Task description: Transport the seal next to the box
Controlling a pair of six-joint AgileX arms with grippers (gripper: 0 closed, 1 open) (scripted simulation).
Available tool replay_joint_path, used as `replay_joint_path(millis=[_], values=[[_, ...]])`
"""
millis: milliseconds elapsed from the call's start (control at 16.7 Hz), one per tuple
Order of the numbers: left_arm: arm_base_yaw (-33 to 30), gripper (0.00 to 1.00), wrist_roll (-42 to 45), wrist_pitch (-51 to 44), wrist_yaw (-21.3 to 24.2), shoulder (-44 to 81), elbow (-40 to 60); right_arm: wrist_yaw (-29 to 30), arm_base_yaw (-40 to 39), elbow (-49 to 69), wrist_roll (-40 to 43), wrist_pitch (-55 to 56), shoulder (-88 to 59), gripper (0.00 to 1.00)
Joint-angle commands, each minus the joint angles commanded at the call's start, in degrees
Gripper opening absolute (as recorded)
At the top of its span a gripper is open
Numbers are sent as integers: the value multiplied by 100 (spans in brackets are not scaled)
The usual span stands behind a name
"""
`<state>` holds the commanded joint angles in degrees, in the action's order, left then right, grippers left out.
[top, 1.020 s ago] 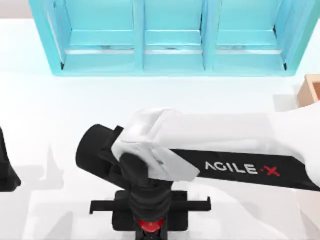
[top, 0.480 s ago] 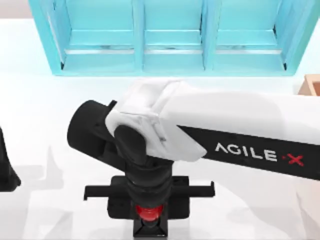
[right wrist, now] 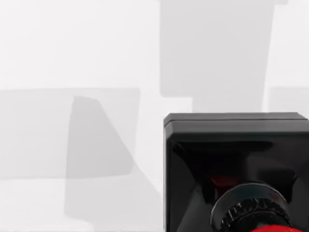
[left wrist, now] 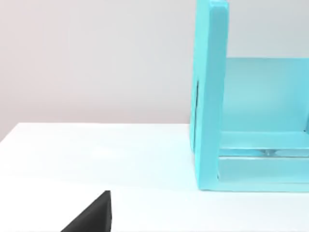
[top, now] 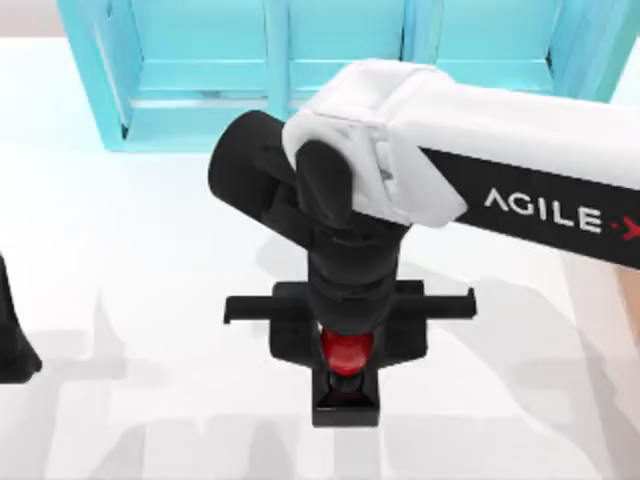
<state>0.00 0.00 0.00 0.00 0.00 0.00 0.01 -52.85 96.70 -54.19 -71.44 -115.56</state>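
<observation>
The seal (top: 346, 352) has a glossy red ball knob on a black square base. It hangs above the white table at the front middle of the top view, with my right gripper (top: 346, 362) shut on its knob from above. In the right wrist view the seal's black base (right wrist: 231, 140) is close up, with a sliver of the red knob (right wrist: 275, 228) at the edge. The box is partly hidden behind my right arm. My left arm (top: 12, 340) stays parked at the left edge of the table.
A large turquoise shelf cabinet (top: 190, 100) runs along the back of the table, and one of its side walls (left wrist: 210, 96) appears in the left wrist view. A black wedge (left wrist: 91, 217) juts into that view. White table (top: 120, 250) lies open to the left.
My right arm has risen with the seal held in its gripper. Arm and seal have shifted toward the back and to the right.
</observation>
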Motion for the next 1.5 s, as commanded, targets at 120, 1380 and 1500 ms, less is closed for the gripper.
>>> replay_joint_path(millis=[120,1380,1500], values=[[0,100,0,0,0,0,0,-2,696,141,693,-251,106,0],[0,100,0,0,0,0,0,-4,3994,-215,4019,-505,741,0],[0,100,0,0,0,0,0,-4,3979,-626,4023,-100,751,0]])
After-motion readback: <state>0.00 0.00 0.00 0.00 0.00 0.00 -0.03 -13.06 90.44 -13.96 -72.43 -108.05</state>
